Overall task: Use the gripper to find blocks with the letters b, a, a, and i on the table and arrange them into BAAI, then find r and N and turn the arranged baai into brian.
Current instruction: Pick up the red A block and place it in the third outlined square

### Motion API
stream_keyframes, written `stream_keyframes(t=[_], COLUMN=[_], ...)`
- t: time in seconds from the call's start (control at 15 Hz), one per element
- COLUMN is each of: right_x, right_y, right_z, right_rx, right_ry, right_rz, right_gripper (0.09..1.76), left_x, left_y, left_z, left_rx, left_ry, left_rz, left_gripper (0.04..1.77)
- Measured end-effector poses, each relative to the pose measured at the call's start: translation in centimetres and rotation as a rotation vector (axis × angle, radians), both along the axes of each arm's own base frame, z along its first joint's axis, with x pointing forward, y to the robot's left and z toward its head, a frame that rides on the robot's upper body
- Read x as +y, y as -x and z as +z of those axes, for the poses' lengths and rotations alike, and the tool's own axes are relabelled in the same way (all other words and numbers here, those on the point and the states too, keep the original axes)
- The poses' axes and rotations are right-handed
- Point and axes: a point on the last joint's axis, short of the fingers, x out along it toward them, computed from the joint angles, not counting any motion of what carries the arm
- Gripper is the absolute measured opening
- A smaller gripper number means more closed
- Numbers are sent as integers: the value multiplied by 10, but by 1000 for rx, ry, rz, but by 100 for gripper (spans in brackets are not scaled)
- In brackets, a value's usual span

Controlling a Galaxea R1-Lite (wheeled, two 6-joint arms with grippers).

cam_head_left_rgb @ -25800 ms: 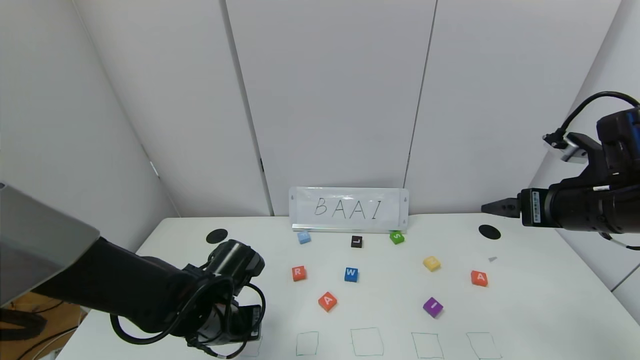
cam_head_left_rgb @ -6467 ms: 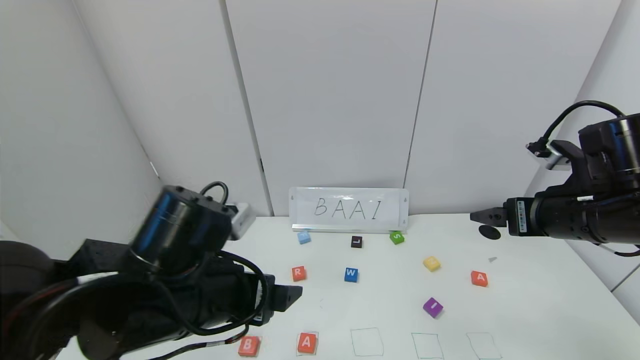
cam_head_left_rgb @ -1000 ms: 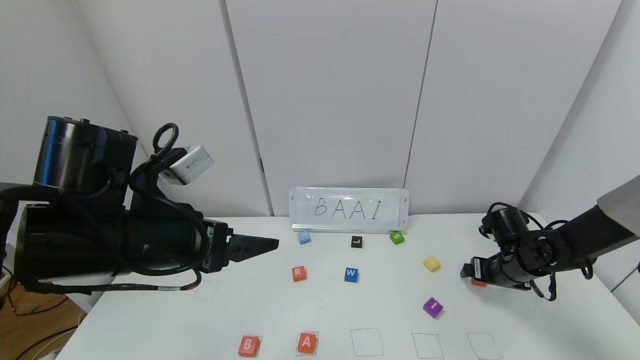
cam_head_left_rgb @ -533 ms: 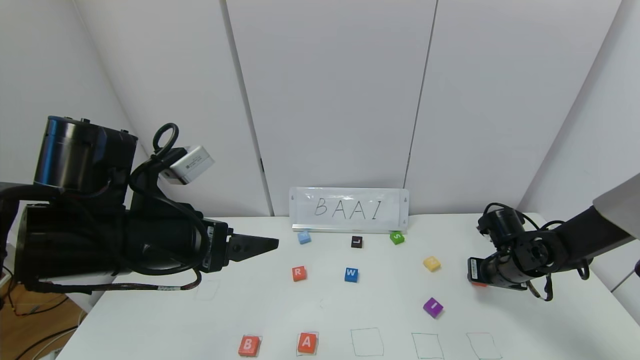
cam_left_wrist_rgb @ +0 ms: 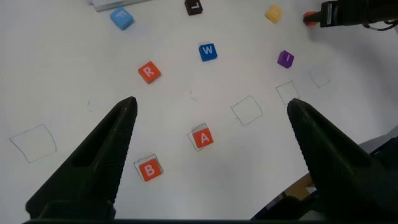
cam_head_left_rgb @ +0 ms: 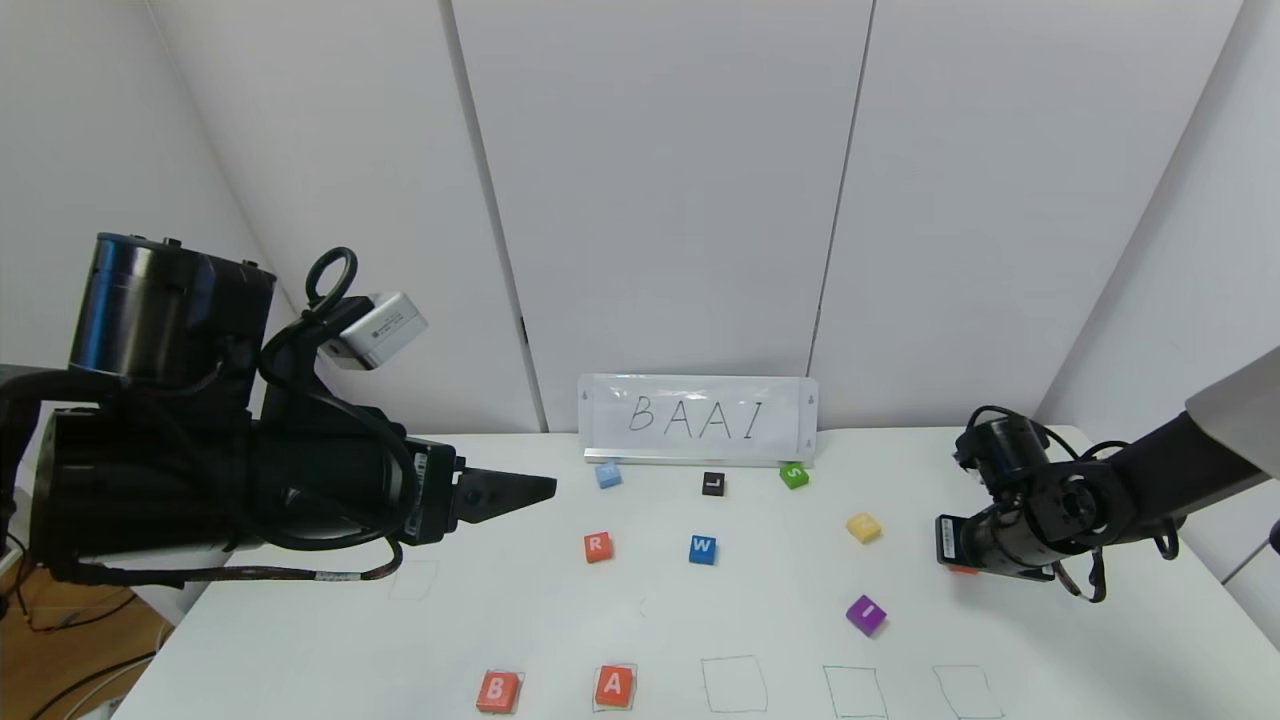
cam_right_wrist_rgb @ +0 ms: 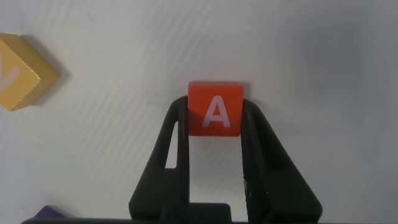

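Both fingers (cam_right_wrist_rgb: 176,155) of the right tool (cam_right_wrist_rgb: 214,134) have now closed on the A block (cam_right_wrist_rgb: 215,109).

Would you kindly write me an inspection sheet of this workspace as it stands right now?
Surface: white table with green drawn squares.
Job's things: B block and A block in the near row; second A block on the right; purple I block; R block.
Clutter: W block, yellow block, L block, S block, pale blue block.
Grippers: right gripper shut on the second A block; left gripper open, raised.
Cables: black loops on both arms.
Surroundings: BAAI sign, white wall panels.
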Motion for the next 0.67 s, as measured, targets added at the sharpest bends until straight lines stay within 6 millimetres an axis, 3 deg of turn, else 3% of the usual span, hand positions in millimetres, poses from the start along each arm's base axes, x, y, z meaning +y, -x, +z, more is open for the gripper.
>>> stream_keyframes(t=[0.33,0.67], right_x=[7,34], right_y=[7,29], right_z=[20,55], right_rx=[-36,-113], right_ry=[-6,-13], right_rz=[18,83], right_gripper=[54,54], left_x=[0,0], left_y=[0,0], left_z=[0,0], left_rx=[0,0], left_ry=[0,0], left_rz=[0,-1], left_gripper=[172,172])
